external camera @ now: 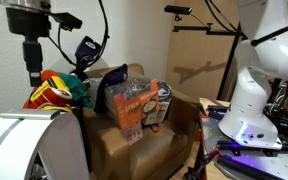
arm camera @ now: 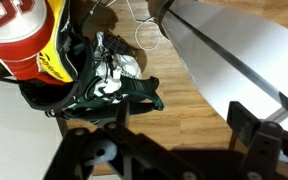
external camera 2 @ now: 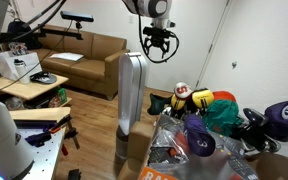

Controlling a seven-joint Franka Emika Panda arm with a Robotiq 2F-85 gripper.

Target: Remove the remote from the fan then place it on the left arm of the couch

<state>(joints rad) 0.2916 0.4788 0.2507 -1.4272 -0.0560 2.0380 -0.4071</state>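
In an exterior view, the large white ring-shaped plastic fan [external camera: 24, 145] fills the lower left, its rim just beside a pile of bright golf club headcovers [external camera: 134, 100]. In an exterior view, my fingers [external camera 2: 161, 44] hang spread wide and empty, just beside the fan's top edge with open air around them. The tan-brown squared couch [external camera 2: 84, 50] stands well apart across bare wooden floor [external camera 2: 89, 120]. In the wrist view, the fan's edge runs right. I cannot make out the remote.
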